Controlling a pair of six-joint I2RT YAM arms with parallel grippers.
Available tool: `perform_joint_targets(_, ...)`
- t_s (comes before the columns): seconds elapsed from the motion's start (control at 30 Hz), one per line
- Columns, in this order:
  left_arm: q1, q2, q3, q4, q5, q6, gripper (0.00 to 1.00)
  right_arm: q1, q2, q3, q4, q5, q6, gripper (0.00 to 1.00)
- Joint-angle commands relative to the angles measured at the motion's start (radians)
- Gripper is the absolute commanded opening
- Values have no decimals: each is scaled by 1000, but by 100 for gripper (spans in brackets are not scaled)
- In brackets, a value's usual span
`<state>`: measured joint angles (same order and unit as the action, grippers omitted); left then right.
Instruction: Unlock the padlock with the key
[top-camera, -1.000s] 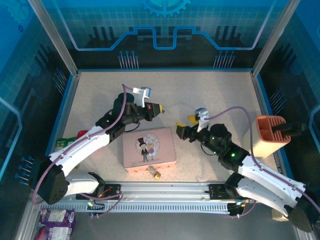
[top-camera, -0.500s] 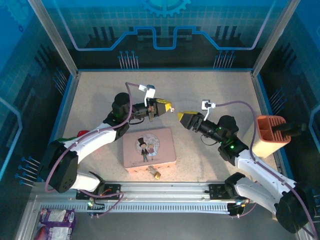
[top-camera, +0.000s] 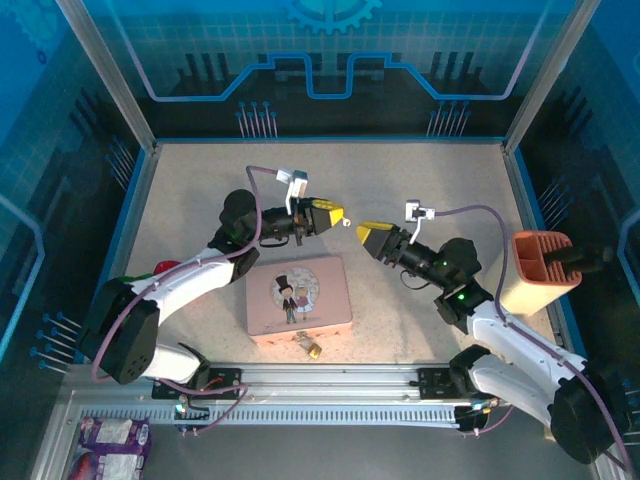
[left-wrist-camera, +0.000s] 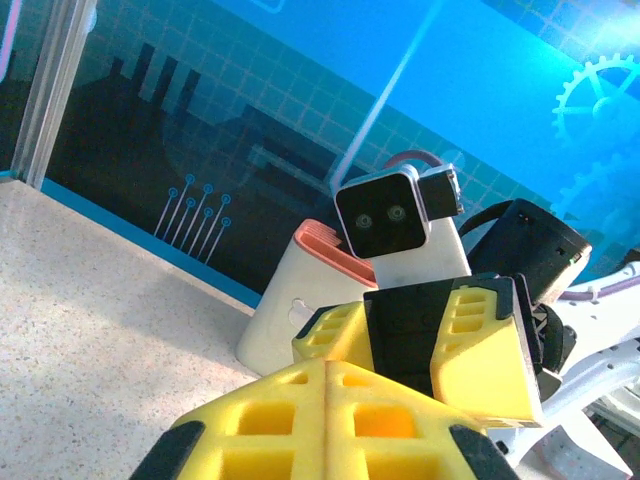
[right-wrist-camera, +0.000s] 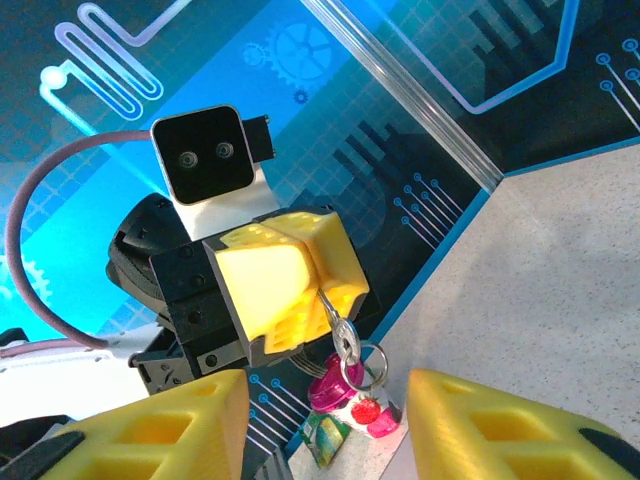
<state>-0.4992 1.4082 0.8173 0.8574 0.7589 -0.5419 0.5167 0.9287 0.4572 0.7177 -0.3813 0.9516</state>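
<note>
The key (right-wrist-camera: 344, 338) is small and silver-grey with a ring on its bow. It hangs tip-up from my left gripper (right-wrist-camera: 315, 265), whose yellow fingers are shut on its blade. From above, the left gripper (top-camera: 338, 214) is held above the table, facing my right gripper (top-camera: 366, 232) across a small gap. The right gripper (right-wrist-camera: 320, 440) is open, its fingers either side of and just below the key, not touching it. The brass padlock (top-camera: 312, 347) lies on the table at the front edge of the pink tin (top-camera: 298, 295). In the left wrist view, the left gripper's (left-wrist-camera: 328, 400) fingers are pressed together.
A white holder with an orange top (top-camera: 540, 270) stands at the right edge. Small red and green items (top-camera: 163, 268) lie at the left wall, seen as colourful little pots (right-wrist-camera: 360, 405) behind the key. A purple packet (top-camera: 115, 438) lies outside the front rail.
Both grippers rose and turned to face each other, then drew closer. The right gripper's jaws have narrowed. The left stays shut on the key.
</note>
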Motion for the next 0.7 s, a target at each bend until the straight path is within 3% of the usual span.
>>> perform_joint_targets(0.0, -2, 2, -13, 59, 37, -26, 0, 14, 8, 23, 48, -27, -18, 44)
perform_joint_targets(0.67, -55, -19, -4, -21, 40, 15, 0, 68, 18, 45, -6, 17, -90, 36)
